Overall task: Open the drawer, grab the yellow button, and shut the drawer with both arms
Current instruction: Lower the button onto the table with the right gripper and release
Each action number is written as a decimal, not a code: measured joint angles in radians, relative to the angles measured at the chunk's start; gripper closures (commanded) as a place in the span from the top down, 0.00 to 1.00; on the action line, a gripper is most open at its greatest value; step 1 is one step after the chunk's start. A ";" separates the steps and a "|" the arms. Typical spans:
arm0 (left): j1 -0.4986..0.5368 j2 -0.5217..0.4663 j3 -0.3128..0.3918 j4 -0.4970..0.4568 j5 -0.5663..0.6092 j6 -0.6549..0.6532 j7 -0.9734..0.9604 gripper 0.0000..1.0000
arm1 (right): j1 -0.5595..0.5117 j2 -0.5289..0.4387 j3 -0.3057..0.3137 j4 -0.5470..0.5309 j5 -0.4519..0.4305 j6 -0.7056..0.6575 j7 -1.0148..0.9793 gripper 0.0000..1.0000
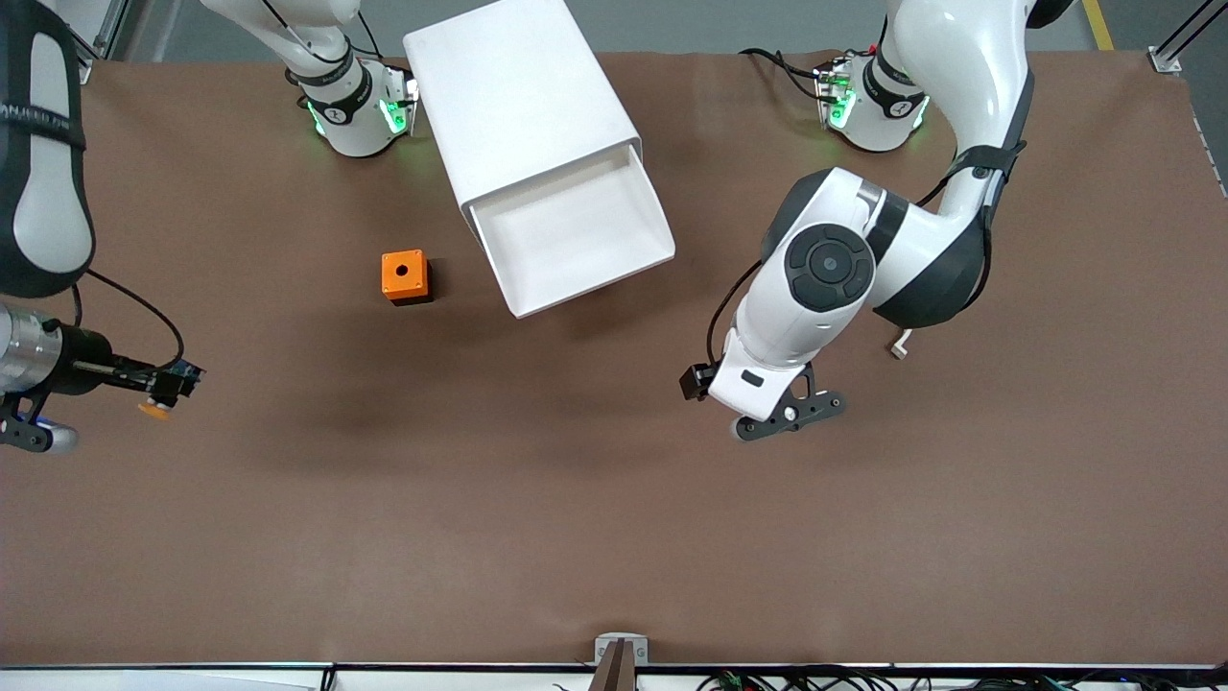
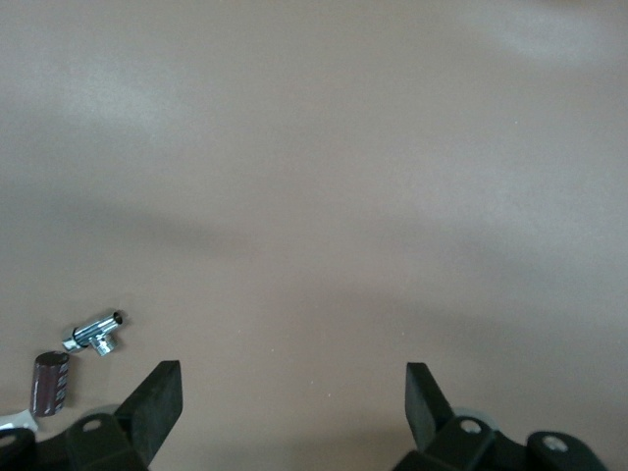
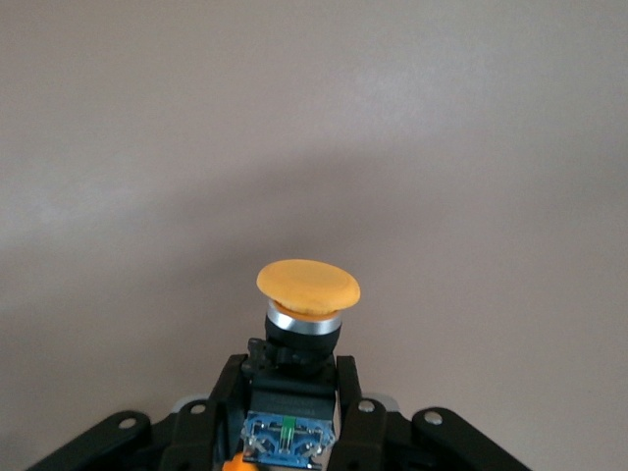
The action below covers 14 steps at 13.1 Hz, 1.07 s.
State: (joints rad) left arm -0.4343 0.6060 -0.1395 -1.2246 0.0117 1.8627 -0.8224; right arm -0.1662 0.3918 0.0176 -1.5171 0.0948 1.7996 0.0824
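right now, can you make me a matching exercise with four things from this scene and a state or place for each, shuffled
Things:
1. drawer
2. button
3. left claw
4. orange box

States or places:
A. open, holding nothing, over bare table
B. pulled out of the white cabinet, nothing visible in it
C. gripped in the shut right claw, at the right arm's end of the table
D. standing on the table beside the drawer, toward the right arm's end

Pairs: 1-B, 2-C, 3-A, 4-D
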 measured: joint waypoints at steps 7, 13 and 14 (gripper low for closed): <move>-0.014 0.003 -0.013 -0.006 0.000 0.016 0.001 1.00 | -0.024 0.171 0.001 -0.001 0.000 0.201 -0.112 0.01; -0.009 0.030 -0.013 -0.021 0.000 0.078 0.000 1.00 | -0.023 0.292 0.006 0.001 -0.062 0.259 -0.187 0.01; -0.013 0.033 -0.015 -0.021 0.000 0.081 0.000 1.00 | -0.024 0.307 0.006 0.001 -0.066 0.271 -0.210 0.02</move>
State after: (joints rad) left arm -0.4475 0.6392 -0.1543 -1.2457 0.0118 1.9436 -0.8223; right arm -0.1897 0.6992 0.0239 -1.5159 0.0284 2.0710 -0.1271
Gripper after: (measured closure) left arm 0.000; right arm 0.595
